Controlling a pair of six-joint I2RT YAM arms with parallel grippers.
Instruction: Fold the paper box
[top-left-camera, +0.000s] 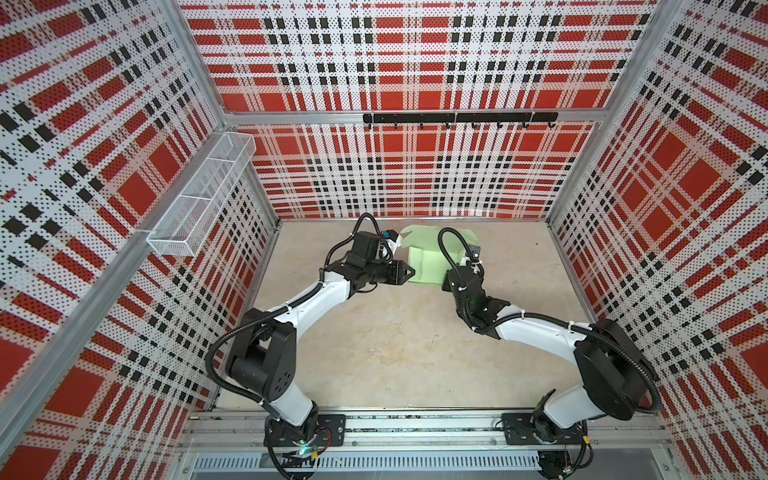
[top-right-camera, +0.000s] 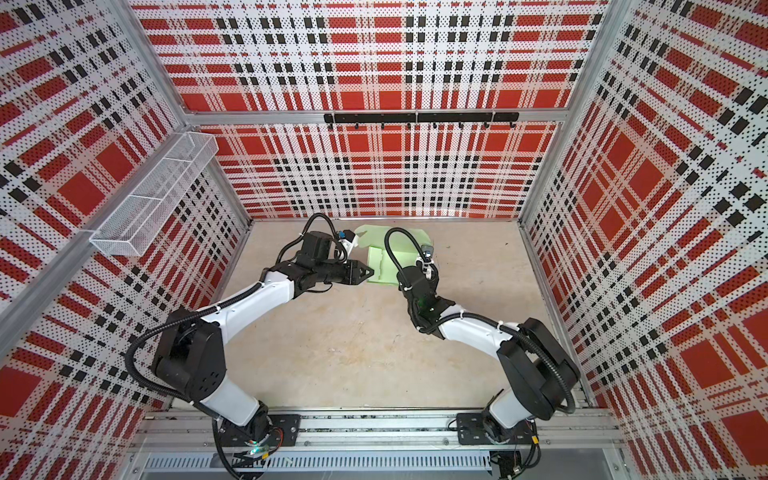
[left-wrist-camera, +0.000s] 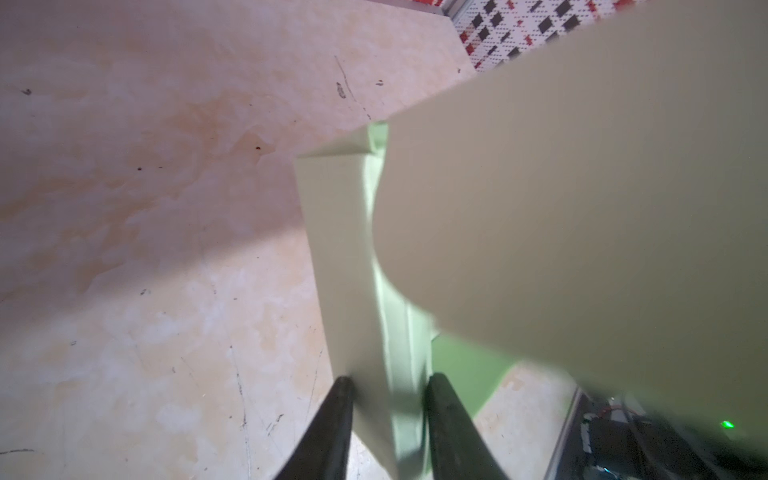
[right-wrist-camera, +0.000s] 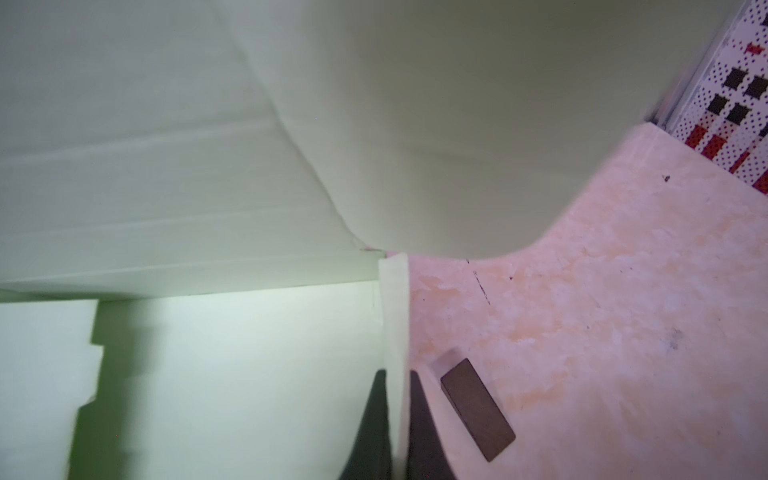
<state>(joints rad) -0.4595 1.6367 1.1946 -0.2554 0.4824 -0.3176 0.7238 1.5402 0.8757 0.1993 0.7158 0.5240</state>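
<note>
At the far middle of the table: the paper box (top-left-camera: 428, 266), pale mint green, partly folded, close to the far plaid wall, shown in both top views (top-right-camera: 384, 266).
Table: beige mottled surface (top-left-camera: 395, 345), scuffed with small dark marks.
Box shape: flat base panel with raised side walls; a large lid panel with rounded corners standing up on the far side, tilted over the base.
Box inside, right wrist view: stepped, notched flap edge (right-wrist-camera: 87, 353) lying against the base panel; crease lines running across the rear panel.
Left gripper (left-wrist-camera: 388, 384): reaching in from the left, black fingers (left-wrist-camera: 332, 419) set one on each side of the left side wall (left-wrist-camera: 345, 270), jaws parted with a gap showing between wall and fingers; no firm pinch visible, contact with the wall not clear.
Left gripper, top view: tip at the near left edge of the box (top-left-camera: 409, 271).
Right gripper (right-wrist-camera: 397, 386): reaching in from the right, jaws closed tight on the thin upright right side wall (right-wrist-camera: 395, 316), one finger inside the box, one outside.
Right gripper, top views: hidden under the wrist and cable, at the right edge of the box.
Dark brown block (right-wrist-camera: 478, 409): small, flat, rectangular, lying on the table just outside the right wall, beside the outer right finger, not touching the box as far as visible.
Wire basket (top-left-camera: 199, 195): white mesh, mounted on the left wall, well apart from the box.
Hook rail (top-left-camera: 459, 118): black, on the far wall, above the table.
</note>
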